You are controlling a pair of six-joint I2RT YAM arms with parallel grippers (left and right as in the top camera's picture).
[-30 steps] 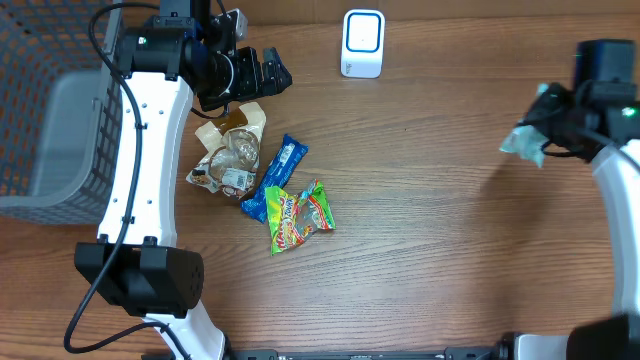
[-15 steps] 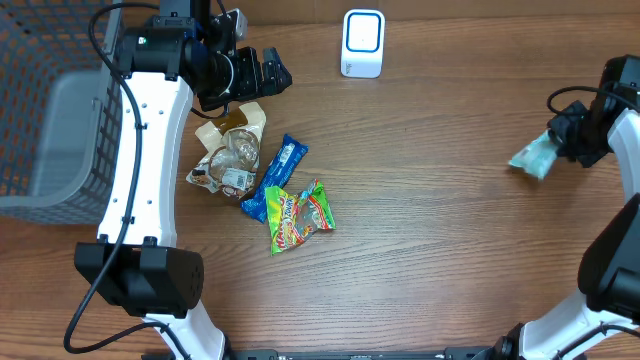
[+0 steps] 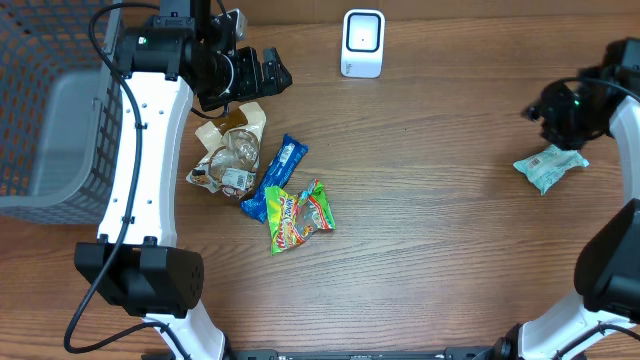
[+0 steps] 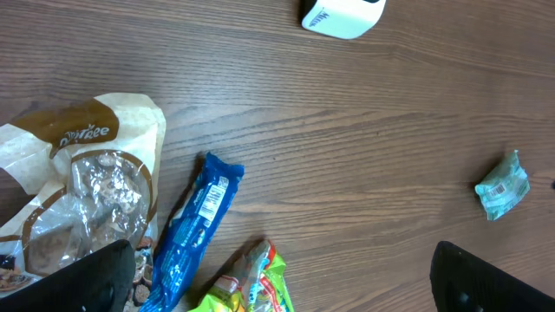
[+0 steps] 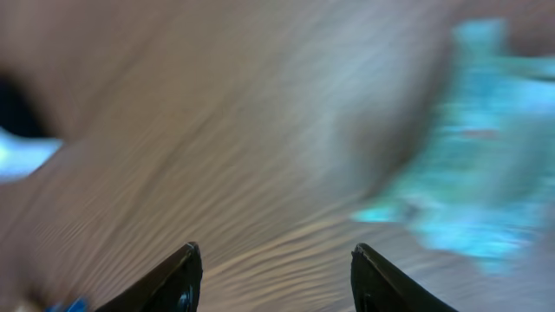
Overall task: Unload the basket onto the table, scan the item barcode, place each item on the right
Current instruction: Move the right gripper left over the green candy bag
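Four packets are on the table [image 3: 430, 250], and none of them is at the scanner [image 3: 362, 43], which stands alone at the far edge. A teal packet [image 3: 548, 167] lies flat on the wood at the right side, well apart from the scanner and just beside the right gripper [image 5: 273, 260]. That gripper's wrist view is blurred, but its fingers stand apart with only bare table between them, so it holds nothing. The left gripper [image 3: 268, 72] hovers over the far end of the pile with its jaws wide and empty. Below it lie a clear cookie bag [image 3: 232, 150], a blue bar [image 3: 275, 178] and a bright candy packet [image 3: 300, 212], touching one another, near the basket [image 3: 40, 60]. The teal packet sitting alone has only just been let go by the right gripper and may not be finished, though no picture shows whether it was scanned. By that reading, all four packets remain to be picked up and shown to the scanner.
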